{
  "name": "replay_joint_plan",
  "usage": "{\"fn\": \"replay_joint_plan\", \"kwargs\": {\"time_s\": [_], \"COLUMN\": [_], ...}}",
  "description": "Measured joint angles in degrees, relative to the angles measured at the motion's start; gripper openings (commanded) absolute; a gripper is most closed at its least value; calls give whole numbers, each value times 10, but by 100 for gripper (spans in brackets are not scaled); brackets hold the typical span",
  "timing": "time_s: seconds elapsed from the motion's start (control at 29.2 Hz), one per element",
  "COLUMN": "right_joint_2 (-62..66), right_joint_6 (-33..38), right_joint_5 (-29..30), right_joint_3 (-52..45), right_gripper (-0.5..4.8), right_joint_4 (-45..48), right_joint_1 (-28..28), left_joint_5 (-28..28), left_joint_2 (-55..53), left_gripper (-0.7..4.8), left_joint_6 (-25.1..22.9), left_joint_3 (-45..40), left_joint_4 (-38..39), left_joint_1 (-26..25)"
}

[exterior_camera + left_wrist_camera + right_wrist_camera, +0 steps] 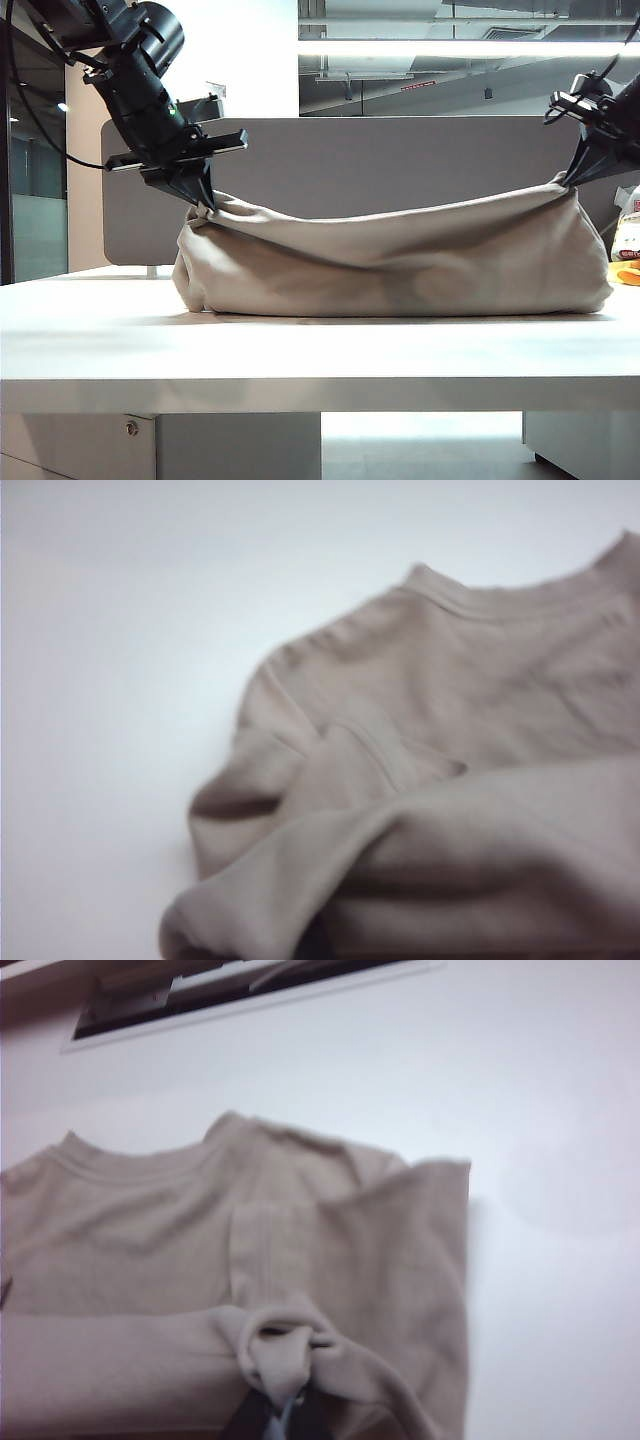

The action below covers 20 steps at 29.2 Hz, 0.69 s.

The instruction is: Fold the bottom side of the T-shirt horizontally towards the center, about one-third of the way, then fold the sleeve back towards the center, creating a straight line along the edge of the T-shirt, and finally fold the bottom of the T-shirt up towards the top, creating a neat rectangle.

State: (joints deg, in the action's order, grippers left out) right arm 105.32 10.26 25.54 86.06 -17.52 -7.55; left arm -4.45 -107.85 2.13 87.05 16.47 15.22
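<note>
I had both grippers up off the bench w/ the T-shirt slung between them, its lower part resting on the bench top across the middle and reaching toward the right edge. Left gripper sat above the left part of the bench, jaws pinched tight on one corner of the fabric; right gripper sat above the right part, near the right edge, also clamped down on a bunched corner, which the right wrist view showed as a wad of cloth right at the fingertips. The collar lay on the bench beyond the lifted fold in both wrist views. I took this for the last fold, bottom of the T-shirt going up toward the top. Risks as I judged them: the span between the grips sagged in the middle, so the hem could land curved rather than straight and spoil the rectangle. Pinches were small, esp. the right one, so cloth could slip out if I pulled the arms apart. Uneven travel btwn arms would skew the fold. The yellow and white packet sat at the right edge, close to the shirt's end, and a wide swing might've knocked it.
</note>
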Motion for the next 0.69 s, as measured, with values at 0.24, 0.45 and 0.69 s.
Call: {"fn": "replay_joint_plan", "kwargs": {"time_s": [0.24,0.45,0.69], "right_joint_2": [49,80,100], "right_joint_6": [0,-8,-10], "right_joint_5": [-15,-27,-37], "right_joint_3": [40,71,87], "right_gripper": [-2,-2,0], "right_joint_4": [-14,-12,3], "right_joint_1": [0,0,0], "left_joint_5": [-2,-2,-1], "left_joint_2": [-28,-57,-102], "left_gripper": [-6,-6,-5], "left_joint_6": [-13,-24,-24], "left_joint_3": [32,61,101], "left_joint_4": [0,0,4], "left_joint_1": [-17,-22,-24]}}
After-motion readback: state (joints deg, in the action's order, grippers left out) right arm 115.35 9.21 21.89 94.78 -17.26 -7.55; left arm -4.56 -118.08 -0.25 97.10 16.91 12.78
